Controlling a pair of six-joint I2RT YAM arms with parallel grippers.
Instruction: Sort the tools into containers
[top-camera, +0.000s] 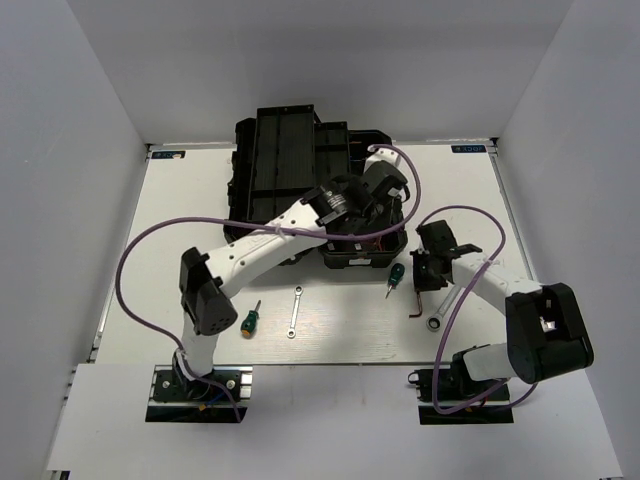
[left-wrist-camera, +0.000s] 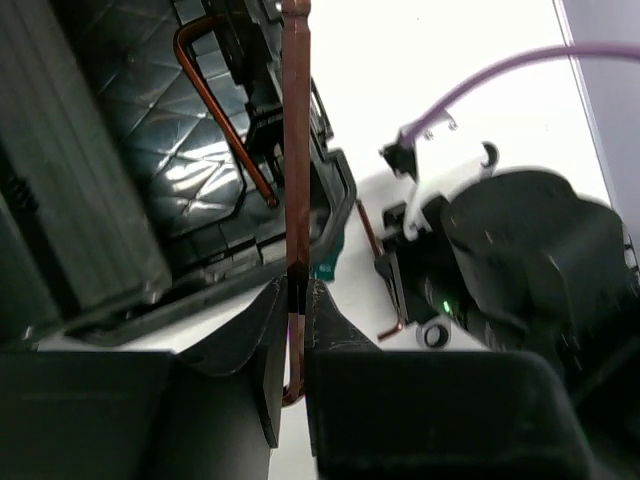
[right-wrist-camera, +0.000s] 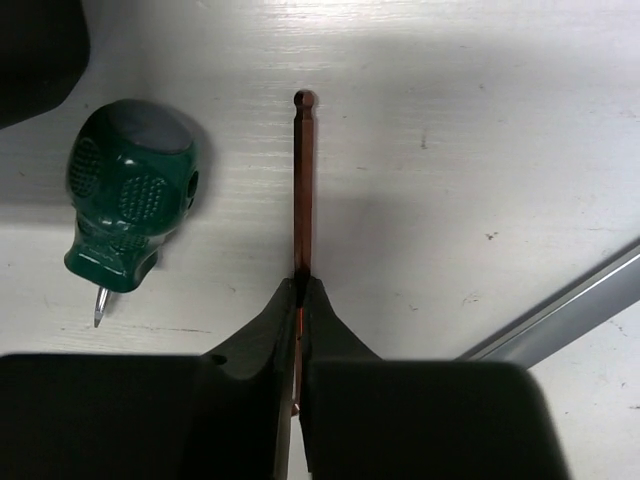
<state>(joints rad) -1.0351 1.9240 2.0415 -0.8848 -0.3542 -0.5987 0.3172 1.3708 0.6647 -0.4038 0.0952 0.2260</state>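
Note:
My left gripper (left-wrist-camera: 296, 285) is shut on a thin copper-brown hex key (left-wrist-camera: 296, 150) and holds it over the black container (top-camera: 285, 170). A second hex key (left-wrist-camera: 225, 110) lies inside that container. My right gripper (right-wrist-camera: 303, 283) is shut on a third hex key (right-wrist-camera: 303, 180) low over the table, and its hooked end shows in the top view (top-camera: 416, 312). A green-handled screwdriver (right-wrist-camera: 125, 200) lies just left of it. Another screwdriver (top-camera: 249, 320) and a small silver wrench (top-camera: 294, 312) lie at front centre. A larger wrench's ring end (top-camera: 435, 323) shows beside the right arm.
The black container has long compartments and a smaller tray (top-camera: 365, 250) at its front right. The left arm (top-camera: 260, 255) stretches across the table's middle. The larger wrench's handle lies near my right gripper. White walls enclose the table.

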